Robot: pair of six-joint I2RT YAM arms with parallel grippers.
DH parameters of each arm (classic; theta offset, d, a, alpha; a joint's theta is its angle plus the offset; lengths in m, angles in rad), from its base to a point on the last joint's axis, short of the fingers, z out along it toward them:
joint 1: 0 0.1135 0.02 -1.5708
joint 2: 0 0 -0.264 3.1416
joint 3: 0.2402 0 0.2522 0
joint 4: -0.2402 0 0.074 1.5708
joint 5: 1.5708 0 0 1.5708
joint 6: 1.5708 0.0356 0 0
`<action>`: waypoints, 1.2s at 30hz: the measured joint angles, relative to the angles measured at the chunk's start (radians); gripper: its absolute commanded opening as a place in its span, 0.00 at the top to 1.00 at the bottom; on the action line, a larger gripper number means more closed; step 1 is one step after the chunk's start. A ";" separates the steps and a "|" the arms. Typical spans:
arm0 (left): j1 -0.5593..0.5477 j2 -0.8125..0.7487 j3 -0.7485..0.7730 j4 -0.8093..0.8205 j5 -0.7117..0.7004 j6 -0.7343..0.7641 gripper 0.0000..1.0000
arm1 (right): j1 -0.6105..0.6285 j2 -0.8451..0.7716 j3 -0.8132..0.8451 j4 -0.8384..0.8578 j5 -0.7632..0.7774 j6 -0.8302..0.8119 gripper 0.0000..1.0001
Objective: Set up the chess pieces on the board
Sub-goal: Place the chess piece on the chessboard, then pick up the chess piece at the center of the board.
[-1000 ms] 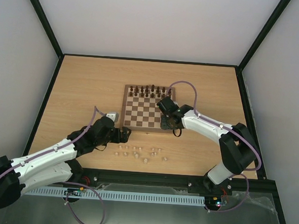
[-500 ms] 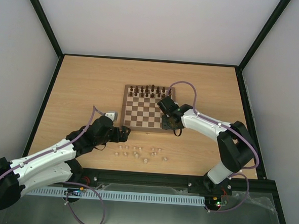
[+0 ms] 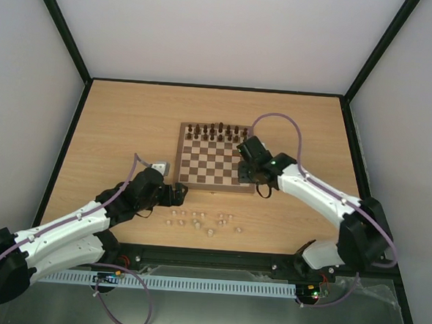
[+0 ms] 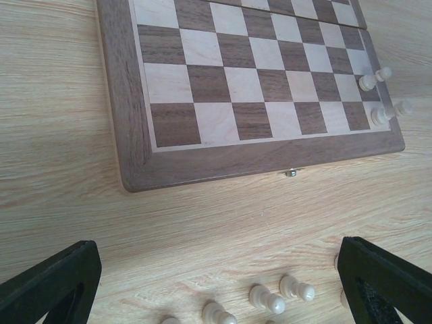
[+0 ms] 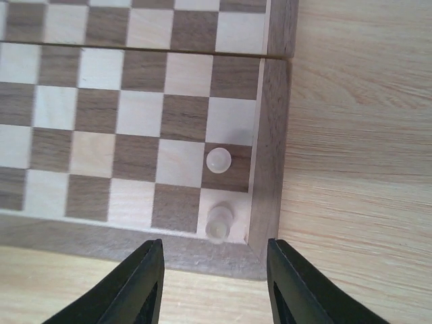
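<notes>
Now we are lifting the right claw point(image 5: 216, 263), part-open and empty, off the near right corner of the board point(image 5: 94, 115), leaving a chess piece point(image 5: 218, 223) released there. Loose chess pieces point(image 3: 198, 220) are waiting on the tabletop point(image 3: 130, 120).

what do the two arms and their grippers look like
The left arm and right arm have white shells with black joints. A thin purple cable loops along each. The left gripper and right gripper have plain black tapered fingers.
</notes>
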 measured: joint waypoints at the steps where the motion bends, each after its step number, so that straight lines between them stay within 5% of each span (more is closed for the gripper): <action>1: 0.000 0.000 0.000 -0.002 0.000 0.000 0.01 | 0.003 -0.026 -0.005 -0.002 -0.003 0.003 0.57; 6: 0.005 0.000 0.000 -0.014 -0.004 0.000 0.01 | 0.076 -0.142 -0.056 -0.016 -0.035 0.026 0.60; 15: 0.006 -0.003 0.000 -0.021 -0.010 -0.002 0.01 | 0.275 -0.116 -0.156 -0.024 -0.113 0.085 0.71; 36: 0.006 -0.038 -0.002 -0.027 -0.010 -0.013 0.01 | 0.346 -0.025 -0.237 0.028 -0.158 0.150 0.73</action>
